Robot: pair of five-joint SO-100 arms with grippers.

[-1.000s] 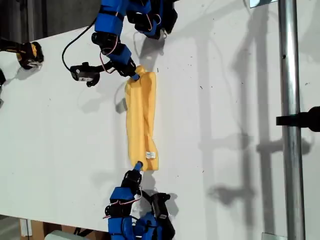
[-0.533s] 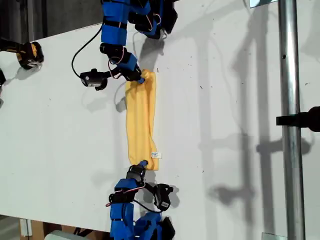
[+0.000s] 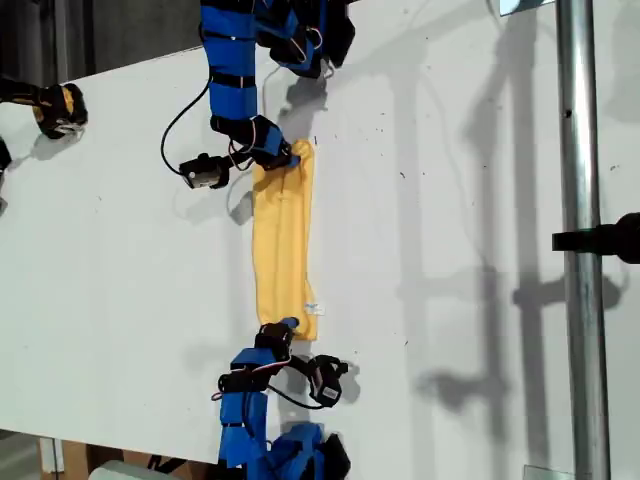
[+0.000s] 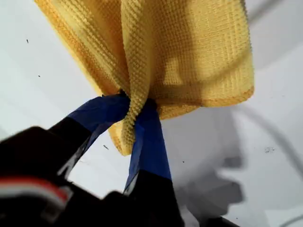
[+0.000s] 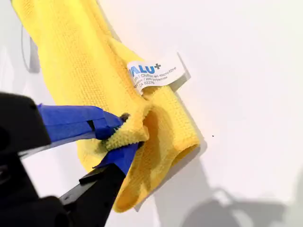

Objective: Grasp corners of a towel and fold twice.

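Observation:
The yellow-orange towel (image 3: 285,240) lies as a long narrow folded strip on the white table (image 3: 450,200), running from the far side to the near side in the exterior view. My first gripper (image 3: 291,158) is shut on a bunched corner at the strip's far end; the first wrist view shows its blue fingers (image 4: 149,137) pinching the towel (image 4: 189,52). My second gripper (image 3: 288,324) is shut on the near end. In the second wrist view it (image 5: 120,132) pinches a corner of the towel (image 5: 71,52) beside the white tag (image 5: 156,73), which also shows in the exterior view (image 3: 312,309).
A metal pole (image 3: 578,240) with a black clamp (image 3: 605,240) stands upright at the exterior view's right. A yellow-and-black object (image 3: 60,108) sits near the table's edge at the exterior view's upper left. Cables loop beside both arms.
Both grippers, still holding the towel's ends, shifted toward the exterior view's right. The strip is now straighter, and the tag end moved right with it.

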